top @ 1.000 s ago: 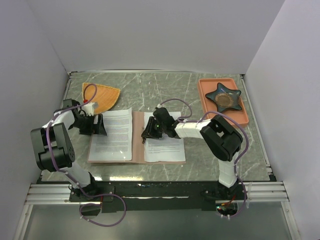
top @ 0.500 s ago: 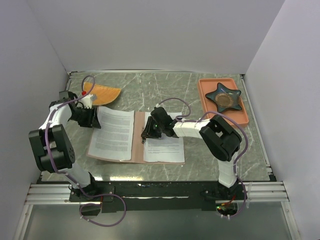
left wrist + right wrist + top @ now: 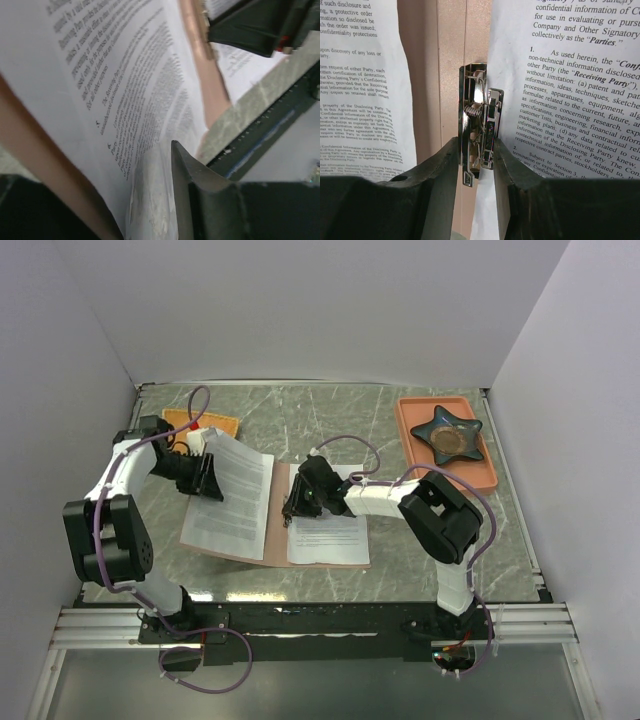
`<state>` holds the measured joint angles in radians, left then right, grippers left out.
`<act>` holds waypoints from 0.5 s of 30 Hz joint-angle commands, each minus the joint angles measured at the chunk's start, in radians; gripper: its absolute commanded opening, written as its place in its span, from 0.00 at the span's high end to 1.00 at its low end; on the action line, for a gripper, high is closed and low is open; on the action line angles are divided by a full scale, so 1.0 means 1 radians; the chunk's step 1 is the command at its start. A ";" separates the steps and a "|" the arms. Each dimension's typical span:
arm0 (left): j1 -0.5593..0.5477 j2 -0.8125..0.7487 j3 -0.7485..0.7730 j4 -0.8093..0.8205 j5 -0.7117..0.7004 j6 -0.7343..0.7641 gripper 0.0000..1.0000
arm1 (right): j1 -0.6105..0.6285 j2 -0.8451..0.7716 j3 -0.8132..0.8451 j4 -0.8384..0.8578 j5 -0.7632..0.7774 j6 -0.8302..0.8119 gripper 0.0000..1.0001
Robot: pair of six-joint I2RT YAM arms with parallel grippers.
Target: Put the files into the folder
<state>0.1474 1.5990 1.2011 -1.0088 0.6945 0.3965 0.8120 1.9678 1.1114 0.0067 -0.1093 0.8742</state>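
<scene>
While the top camera shows the right gripper [image 3: 296, 506] only as a dark shape on the middle crease, the right wrist camera shows its two fingers [image 3: 440, 175] pressed on both sides of a metal spring clip [image 3: 480, 120] that sits on this crease. The left gripper [image 3: 207, 477] is clamped on the left flap of the folder [image 3: 277, 520] together with the paper on it. Its wrist camera shows the left sheet [image 3: 115, 90] and the pinkish card edge passing beside one dark finger [image 3: 200, 200], a detail hidden from above. From above, the left flap stands raised off the table and tilted, and the right flap lies flat with the right sheet [image 3: 330, 532] on it. The folder lies open in the middle of the marble table [image 3: 320, 420]. Its crease runs from the near edge toward the far wall, and its long side goes left to right. It is thin pinkish-brown card, and both sheets are white with dense black text. Behind the left arm is an orange plate [image 3: 215, 424], and at the far right a salmon tray [image 3: 404, 440] holds a star-shaped dish [image 3: 447, 434].
</scene>
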 commanded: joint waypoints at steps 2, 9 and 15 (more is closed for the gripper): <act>-0.068 -0.020 0.097 -0.112 0.128 0.016 0.54 | 0.013 0.175 -0.133 -0.367 0.108 -0.046 0.91; -0.173 0.012 0.257 -0.185 0.178 -0.037 0.39 | 0.023 0.194 -0.102 -0.389 0.108 -0.043 0.87; -0.279 0.067 0.353 -0.189 0.227 -0.070 0.24 | 0.026 0.181 -0.102 -0.355 0.074 -0.038 0.78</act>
<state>-0.0742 1.6302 1.4948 -1.1763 0.8341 0.3588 0.8165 1.9911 1.1194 0.0093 -0.1032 0.8986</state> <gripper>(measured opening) 0.719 0.192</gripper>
